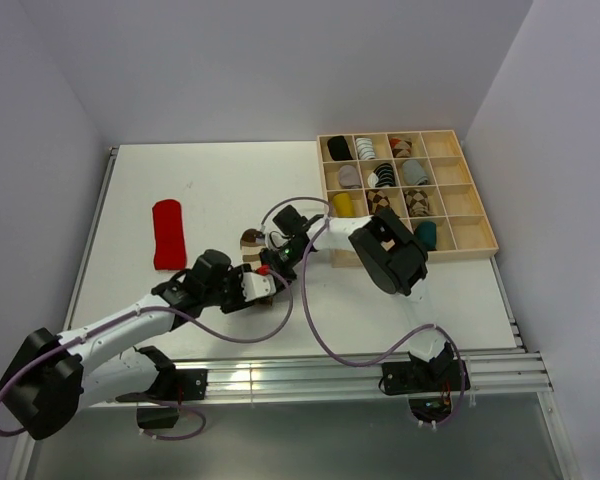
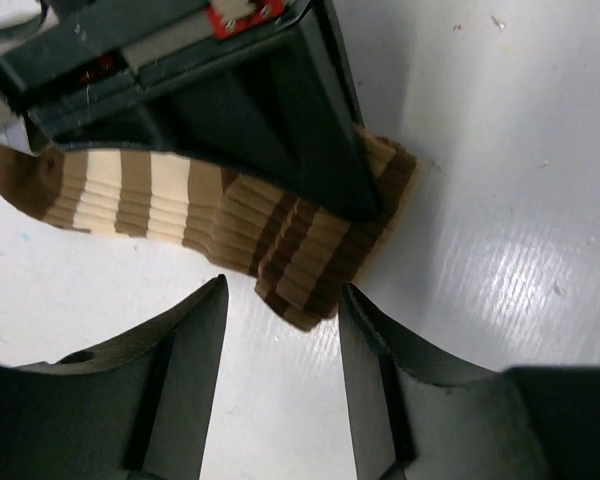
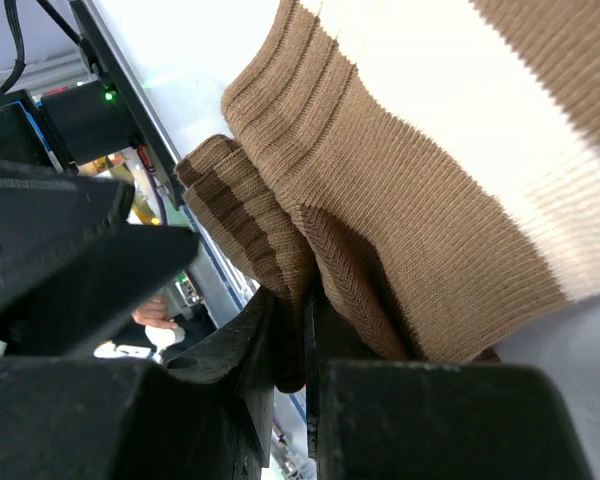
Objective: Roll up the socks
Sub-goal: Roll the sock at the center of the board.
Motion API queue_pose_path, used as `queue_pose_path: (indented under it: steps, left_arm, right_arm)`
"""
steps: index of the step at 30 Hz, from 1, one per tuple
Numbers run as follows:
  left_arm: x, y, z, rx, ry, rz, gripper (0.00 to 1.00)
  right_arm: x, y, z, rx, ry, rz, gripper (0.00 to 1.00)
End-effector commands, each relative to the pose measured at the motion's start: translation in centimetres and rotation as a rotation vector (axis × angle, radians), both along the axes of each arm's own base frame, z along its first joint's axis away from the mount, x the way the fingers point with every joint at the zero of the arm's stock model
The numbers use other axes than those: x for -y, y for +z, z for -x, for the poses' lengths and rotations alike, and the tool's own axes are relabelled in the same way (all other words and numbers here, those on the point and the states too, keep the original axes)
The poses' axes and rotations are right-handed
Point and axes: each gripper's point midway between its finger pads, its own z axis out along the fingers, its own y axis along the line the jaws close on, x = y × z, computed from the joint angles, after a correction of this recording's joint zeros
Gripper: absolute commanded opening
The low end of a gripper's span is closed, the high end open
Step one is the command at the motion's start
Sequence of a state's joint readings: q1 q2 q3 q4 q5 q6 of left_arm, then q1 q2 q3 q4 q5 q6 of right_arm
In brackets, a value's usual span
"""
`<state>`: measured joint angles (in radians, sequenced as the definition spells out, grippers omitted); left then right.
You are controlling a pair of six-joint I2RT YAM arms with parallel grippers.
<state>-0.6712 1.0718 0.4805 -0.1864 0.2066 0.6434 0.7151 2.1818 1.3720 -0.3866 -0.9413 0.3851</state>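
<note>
Your striped sock point(image 2: 230, 215) lies mid-counter point(image 1: 210, 180), one end doubled over and pinched tight in the right hand point(image 3: 302, 345). The left hand point(image 2: 280, 340) hangs just beside it, fingers apart. Tug unevenly and that loose fold will likely spring open

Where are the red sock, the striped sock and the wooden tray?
red sock point(image 1: 167, 235), top view, its middle.
striped sock point(image 2: 105, 190), left wrist view, a cream stripe.
wooden tray point(image 1: 467, 232), top view, an empty compartment.

Wooden compartment tray point(image 1: 467, 232) at the white table's point(image 1: 220, 180) far right, rolled bundles point(image 1: 338, 148) (black, yellow, grey among them) inside
</note>
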Motion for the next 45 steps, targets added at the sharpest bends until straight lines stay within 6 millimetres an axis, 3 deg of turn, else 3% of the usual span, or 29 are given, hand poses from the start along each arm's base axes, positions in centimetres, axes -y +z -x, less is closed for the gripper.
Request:
queue_pose_path:
  steps: [1,7,21,26,27,30,33,37,42,45]
  left_arm:
    - [1.2,1.1,-1.3,0.155,-0.008,-0.006,0.54]
    - [2.5,-0.7,0.3,0.158,-0.086,-0.028,0.55]
    - [2.6,-3.0,-0.2,0.232,-0.111,-0.073,0.53]
    - [2.4,-4.3,-0.1,0.215,-0.132,-0.119,0.4]
    - [2.3,-4.6,0.0,0.206,-0.135,-0.127,0.31]
    - [2.0,-5.4,0.4,0.174,-0.146,-0.155,0.18]
    - [2.2,-5.6,0.9,0.132,-0.148,-0.146,0.03]
    - [3.3,-4.6,2.2,0.042,-0.175,-0.092,0.0]
    - [4.6,-3.4,3.5,-0.073,-0.192,-0.033,0.0]
    - [5.1,-2.7,4.2,-0.146,-0.209,0.014,0.01]
  right_arm:
    - [0.7,-1.4,-0.5,-0.003,-0.009,0.071,0.08]
    - [1.0,-1.6,-0.6,-0.013,-0.008,0.075,0.08]
    - [1.0,-1.4,-0.7,-0.025,0.004,0.062,0.08]
    - [1.1,-1.4,-0.8,-0.025,0.011,0.06,0.09]
    - [1.1,-1.4,-0.8,-0.024,0.011,0.063,0.09]
    - [1.2,-1.4,-0.9,-0.017,0.011,0.062,0.13]
    - [1.4,-1.4,-1.9,0.043,-0.016,0.087,0.23]
    - [1.8,0.2,-3.7,0.171,-0.103,0.084,0.47]
    - [3.5,4.9,-6.2,0.358,-0.252,0.037,0.53]
    - [5.8,6.9,-7.5,0.448,-0.367,0.071,0.54]
